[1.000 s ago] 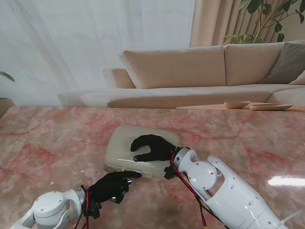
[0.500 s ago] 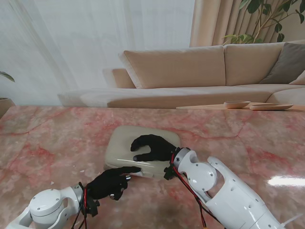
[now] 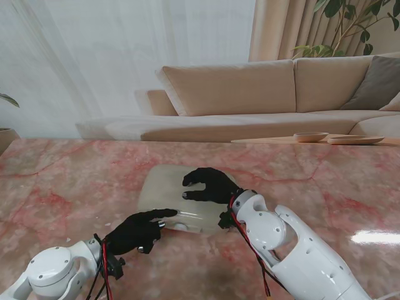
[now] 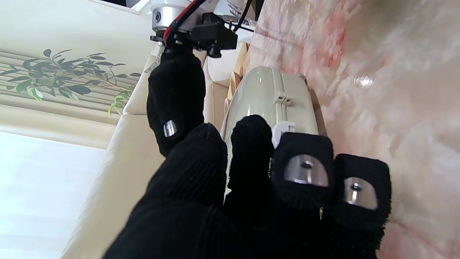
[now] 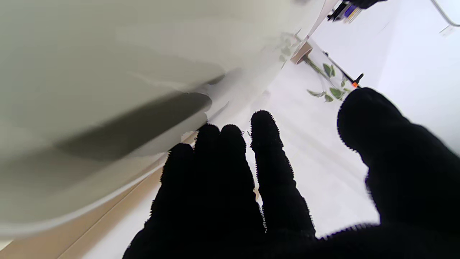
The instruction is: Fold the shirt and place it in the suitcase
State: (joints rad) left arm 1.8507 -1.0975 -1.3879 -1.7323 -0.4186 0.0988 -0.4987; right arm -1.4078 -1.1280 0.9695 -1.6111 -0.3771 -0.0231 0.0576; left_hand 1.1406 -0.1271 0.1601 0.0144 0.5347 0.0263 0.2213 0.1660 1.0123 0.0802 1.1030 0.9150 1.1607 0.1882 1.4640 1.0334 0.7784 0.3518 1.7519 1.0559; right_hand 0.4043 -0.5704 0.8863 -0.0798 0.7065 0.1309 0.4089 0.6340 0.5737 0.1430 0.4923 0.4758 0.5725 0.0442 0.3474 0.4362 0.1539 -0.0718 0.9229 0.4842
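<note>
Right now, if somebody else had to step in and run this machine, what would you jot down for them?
Left hand: fingers at the near side of the suitcase, by its latches; whether it grips anything I cannot tell.
Right hand: spread flat over the suitcase lid, holding nothing.
Suitcase: closed, lying flat on the pink marble table.
Shirt: not visible in any view.
Done: shirt packed, suitcase shut.
Left: nothing but to draw the hands back.
</note>
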